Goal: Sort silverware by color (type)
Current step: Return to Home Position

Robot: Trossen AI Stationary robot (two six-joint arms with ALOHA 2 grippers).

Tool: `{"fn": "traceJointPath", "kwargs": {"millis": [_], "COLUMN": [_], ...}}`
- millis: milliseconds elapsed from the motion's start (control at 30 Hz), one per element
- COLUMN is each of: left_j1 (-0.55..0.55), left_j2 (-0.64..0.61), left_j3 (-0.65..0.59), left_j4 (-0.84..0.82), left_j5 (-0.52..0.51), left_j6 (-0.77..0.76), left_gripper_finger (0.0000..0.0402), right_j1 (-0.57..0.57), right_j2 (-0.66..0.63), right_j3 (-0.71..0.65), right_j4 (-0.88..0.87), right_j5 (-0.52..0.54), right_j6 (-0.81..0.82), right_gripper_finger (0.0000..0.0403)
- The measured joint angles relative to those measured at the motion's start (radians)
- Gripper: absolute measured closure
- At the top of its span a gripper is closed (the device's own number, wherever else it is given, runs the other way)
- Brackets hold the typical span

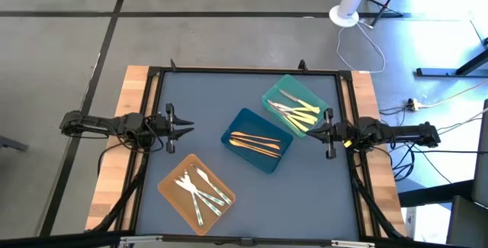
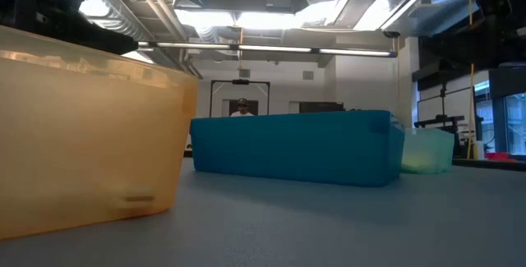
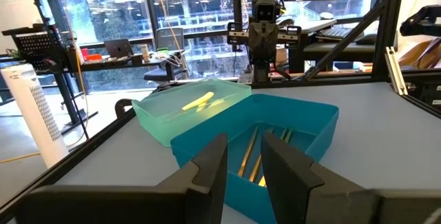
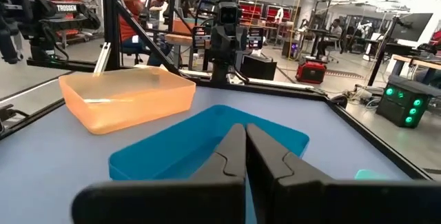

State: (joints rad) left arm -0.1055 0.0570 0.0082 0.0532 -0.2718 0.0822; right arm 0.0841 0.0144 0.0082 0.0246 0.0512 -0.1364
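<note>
In the blue tray (image 1: 231, 126), orange pieces (image 1: 255, 142), side by side, long way along the tray, slanting from upper left to lower right in the high view. In the green tray (image 1: 274, 88), yellow pieces (image 1: 305, 114), slanting much the same way, with greyish metal ends. In the orange tray (image 1: 174, 172), white pieces (image 1: 201, 189), crossed over each other, most lying down the tray's long way. Among the pieces is a knife, in the green tray; most others are too small to tell forks from knives or spoons.

All three trays on a grey-blue table (image 1: 221, 88) with a black frame and wood strips at both sides. Blue tray in the middle, green tray just beside its right corner, orange tray a bit apart, nearer the left arm.

Around the table, a grey floor with dark lines, a white fan (image 1: 352, 0) and loose cables. From the low view, bright ceiling lights, pipes, and a person (image 2: 241, 108) far back.

At the table's left edge, the left gripper (image 1: 189, 128), held level, pointing toward the middle, fingers (image 3: 210, 172) a little apart with nothing between them. At the right edge, the right gripper (image 1: 309, 131), level, pointing back at the left one, tip just beside the green tray, fingers (image 4: 233, 151) pressed together, holding nothing.
</note>
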Motion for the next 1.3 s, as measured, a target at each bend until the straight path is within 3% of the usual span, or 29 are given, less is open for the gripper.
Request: {"fn": "traceJointPath", "kwargs": {"millis": [1300], "left_j1": [0.000], "left_j2": [0.000], "left_j3": [0.000], "left_j4": [0.000], "left_j5": [0.000], "left_j6": [0.000], "left_gripper_finger": [0.0318], "right_j1": [0.000], "right_j2": [0.009], "right_j3": [0.000], "right_j4": [-0.003], "right_j5": [0.000], "right_j6": [0.060], "right_gripper_finger": [0.0403]}}
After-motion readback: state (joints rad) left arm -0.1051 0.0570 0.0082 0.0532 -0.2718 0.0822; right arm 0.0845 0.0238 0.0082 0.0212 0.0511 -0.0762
